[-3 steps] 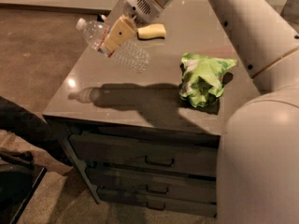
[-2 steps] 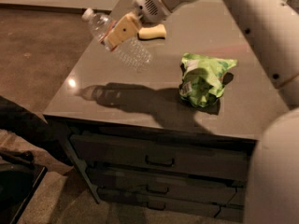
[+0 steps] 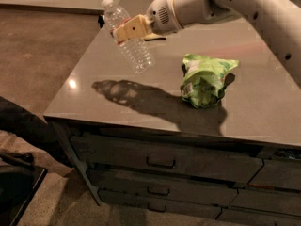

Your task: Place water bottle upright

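The water bottle (image 3: 133, 46) is clear and ribbed with a white cap and a narrow label. It hangs in the air above the grey countertop (image 3: 117, 107), tilted, cap up and to the left, base down and to the right. My gripper (image 3: 128, 30) is shut on the bottle around its upper part near the label, with one tan finger (image 3: 133, 28) across its front. The white arm reaches in from the upper right. The bottle's shadow lies on the counter below it.
A crumpled green snack bag (image 3: 204, 79) lies on the counter to the right of the bottle. The counter tops a cabinet with drawers (image 3: 160, 163) along its front. The floor is at left, with dark objects at lower left.
The bottle has turned from lying nearly sideways to steeper, cap higher. The gripper with the bottle sits further right and about as high over the counter.
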